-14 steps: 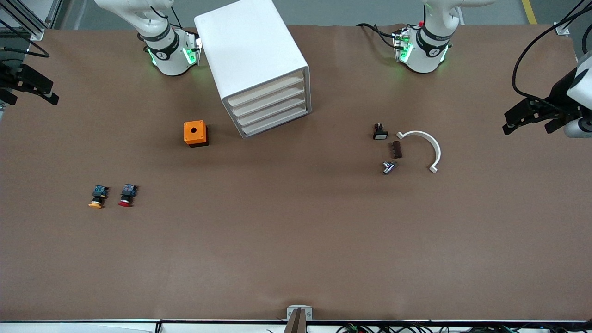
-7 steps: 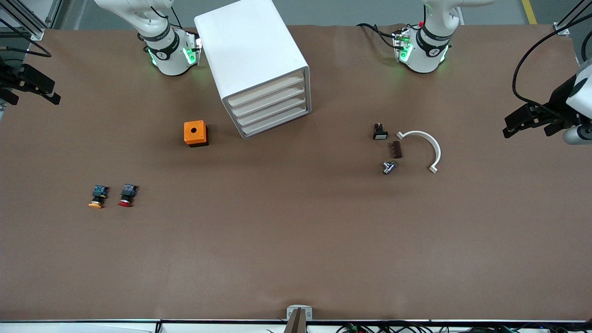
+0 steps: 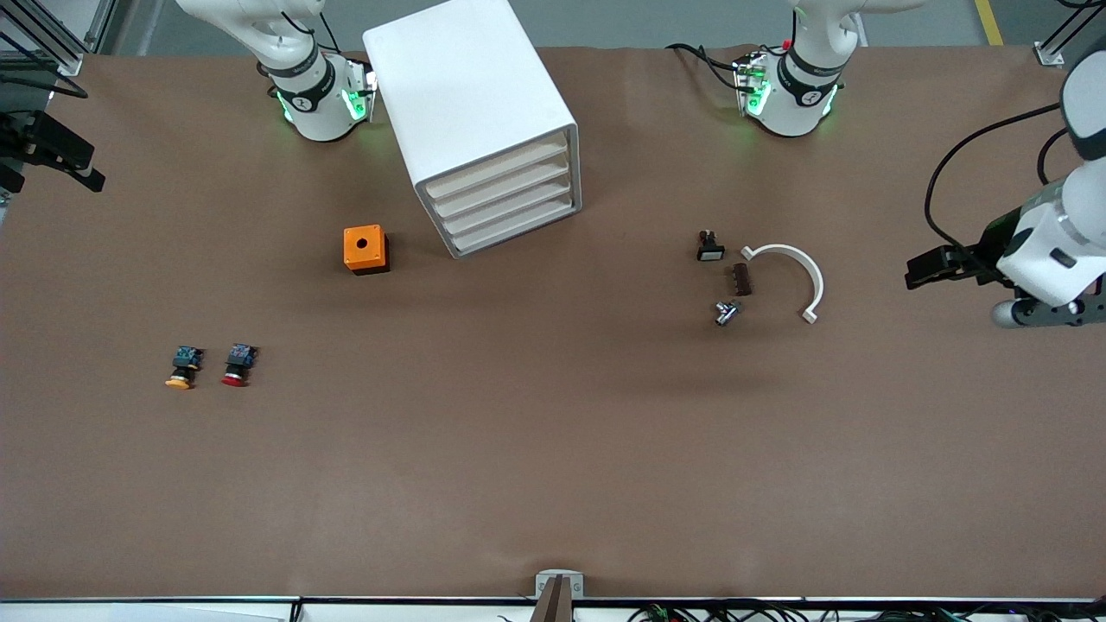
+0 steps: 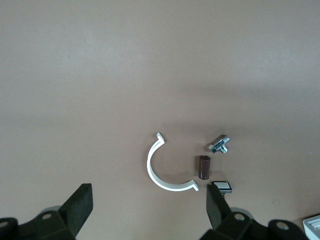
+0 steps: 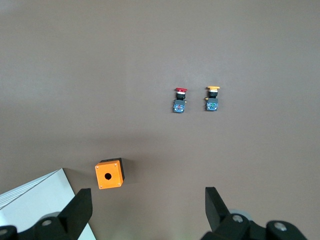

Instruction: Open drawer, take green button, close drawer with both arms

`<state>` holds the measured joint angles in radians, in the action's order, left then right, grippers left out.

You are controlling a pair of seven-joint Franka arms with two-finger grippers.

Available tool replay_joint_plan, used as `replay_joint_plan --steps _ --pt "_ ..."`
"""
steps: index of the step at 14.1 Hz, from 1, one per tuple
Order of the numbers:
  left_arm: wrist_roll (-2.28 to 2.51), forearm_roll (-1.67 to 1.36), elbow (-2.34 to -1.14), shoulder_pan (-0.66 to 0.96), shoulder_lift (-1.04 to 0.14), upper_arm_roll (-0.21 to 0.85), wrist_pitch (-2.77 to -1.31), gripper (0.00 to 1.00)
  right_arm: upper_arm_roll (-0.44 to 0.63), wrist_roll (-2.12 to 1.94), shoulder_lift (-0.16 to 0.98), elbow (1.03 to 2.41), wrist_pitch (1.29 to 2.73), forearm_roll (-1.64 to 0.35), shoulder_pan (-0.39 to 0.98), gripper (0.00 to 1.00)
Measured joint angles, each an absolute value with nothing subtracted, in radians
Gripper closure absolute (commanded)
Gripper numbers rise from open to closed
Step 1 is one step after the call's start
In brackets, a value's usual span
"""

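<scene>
Over the desk's end edges: left gripper point(image 3: 918, 275) spread, empty | right gripper point(image 3: 82, 173) spread, empty | cabinet point(image 3: 473, 121) drawers shut

Orange box point(image 3: 365, 248) — white clip point(image 3: 795, 275)

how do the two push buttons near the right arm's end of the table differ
The red-capped button has a red cap; the yellow-orange-capped button has a yellow-orange one. The red-capped one lies closer to the orange box. Both lie on their sides, side by side, caps toward the front camera, with black bodies and blue rear parts.
</scene>
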<state>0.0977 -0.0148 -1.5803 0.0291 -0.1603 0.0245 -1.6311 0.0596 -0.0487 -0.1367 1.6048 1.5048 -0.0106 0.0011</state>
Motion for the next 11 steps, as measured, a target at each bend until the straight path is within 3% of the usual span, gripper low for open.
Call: replay_joint_plan --steps 5,11 --pt "0.191 -0.024 -1.576 0.075 -0.218 0.037 -1.581 0.00 0.061 -0.048 -0.137 1.605 1.495 -0.010 0.001 0.00" --pt "0.767 -0.210 -1.491 0.228 -0.361 0.052 -1.508 0.00 0.060 -0.048 -0.137 1.609 1.491 -0.010 0.001 0.00"
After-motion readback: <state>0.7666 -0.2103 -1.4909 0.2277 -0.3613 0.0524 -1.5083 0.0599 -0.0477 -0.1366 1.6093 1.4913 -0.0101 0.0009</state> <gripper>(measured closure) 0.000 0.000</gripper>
